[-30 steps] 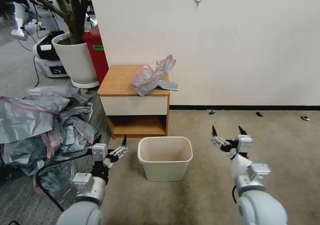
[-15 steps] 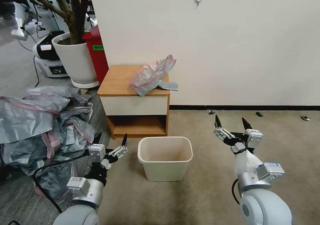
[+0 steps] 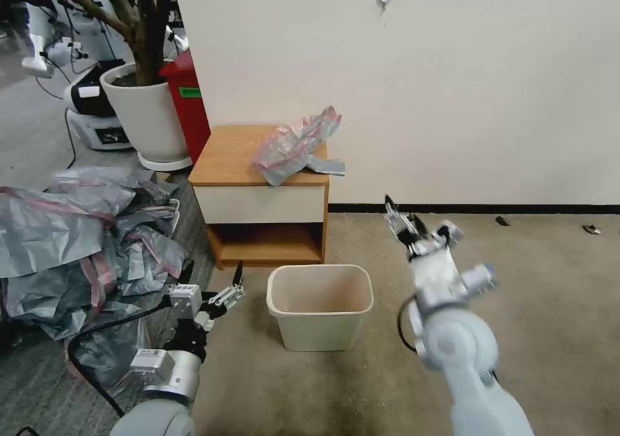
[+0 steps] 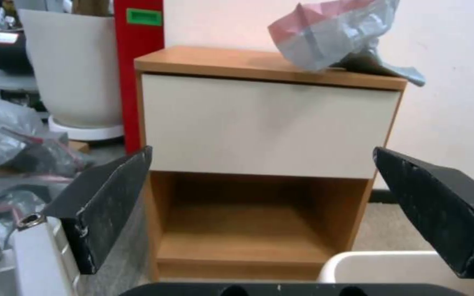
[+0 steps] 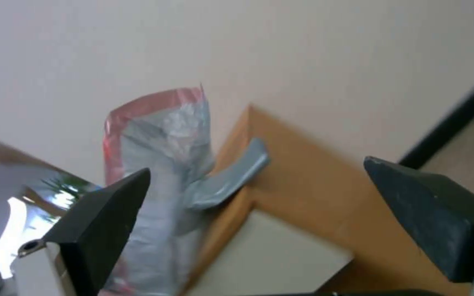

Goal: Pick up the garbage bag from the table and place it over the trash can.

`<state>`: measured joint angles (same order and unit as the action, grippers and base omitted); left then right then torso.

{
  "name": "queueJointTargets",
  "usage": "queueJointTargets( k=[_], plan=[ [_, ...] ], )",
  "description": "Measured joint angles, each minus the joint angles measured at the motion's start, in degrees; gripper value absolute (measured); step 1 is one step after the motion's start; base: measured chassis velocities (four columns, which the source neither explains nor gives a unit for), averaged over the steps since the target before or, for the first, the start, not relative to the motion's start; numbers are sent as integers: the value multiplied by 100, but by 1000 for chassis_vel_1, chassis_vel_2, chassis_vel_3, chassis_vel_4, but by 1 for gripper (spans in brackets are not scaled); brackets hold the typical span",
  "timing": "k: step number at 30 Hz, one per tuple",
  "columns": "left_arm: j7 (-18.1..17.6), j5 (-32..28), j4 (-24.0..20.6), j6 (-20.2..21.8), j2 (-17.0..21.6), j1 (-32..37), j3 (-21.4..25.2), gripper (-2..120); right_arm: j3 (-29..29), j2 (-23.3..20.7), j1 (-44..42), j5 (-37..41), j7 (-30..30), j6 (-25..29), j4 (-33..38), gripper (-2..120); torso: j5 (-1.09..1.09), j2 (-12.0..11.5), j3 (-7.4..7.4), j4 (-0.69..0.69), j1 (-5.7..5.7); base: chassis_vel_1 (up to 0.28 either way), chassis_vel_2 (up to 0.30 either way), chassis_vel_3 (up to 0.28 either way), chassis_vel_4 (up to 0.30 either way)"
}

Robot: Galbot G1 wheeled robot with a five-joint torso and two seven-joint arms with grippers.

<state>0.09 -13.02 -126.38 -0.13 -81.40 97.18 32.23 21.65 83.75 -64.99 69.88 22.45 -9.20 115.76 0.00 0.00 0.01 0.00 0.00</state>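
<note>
While lying crumpled on the table (image 3: 226, 155) at upper centre, garbage bag (image 3: 292, 145) untouched; trash can (image 3: 320, 307) below, holding nothing; left gripper (image 3: 213, 280) and right gripper (image 3: 402, 219) both spread wide.

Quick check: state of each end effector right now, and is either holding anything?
Left end effector: open, holding nothing, low beside the trash can.
Right end effector: open, holding nothing, raised toward the garbage bag on the table.
</note>
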Motion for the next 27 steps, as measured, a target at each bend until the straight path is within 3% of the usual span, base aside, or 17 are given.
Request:
queueJointTargets(
  k=[2,6,11,16,27],
  plan=[
    [0,0,19,-9,-27,7,30,100,12,132,417,959,388,-31,-302,98,0,0,0,-1,0,0,0,0,0],
    [0,0,57,-35,-39,29,100,100,141,433,1010,1791,767,-157,-796,93,0,0,0,0,0,0,0,0,0],
    [-7,-4,118,-87,-49,29,213,100,149,815,1723,1877,832,-185,-1607,89,0,0,0,1,1,0,0,0,0],
    [-24,-5,118,-113,-124,78,265,100,38,836,2152,1620,623,-171,-2410,88,0,0,0,-1,1,0,0,0,0],
    [-102,12,53,-155,-204,193,397,100,-56,838,2444,1378,379,-133,-3084,96,0,0,0,0,1,0,0,0,0]
  ],
)
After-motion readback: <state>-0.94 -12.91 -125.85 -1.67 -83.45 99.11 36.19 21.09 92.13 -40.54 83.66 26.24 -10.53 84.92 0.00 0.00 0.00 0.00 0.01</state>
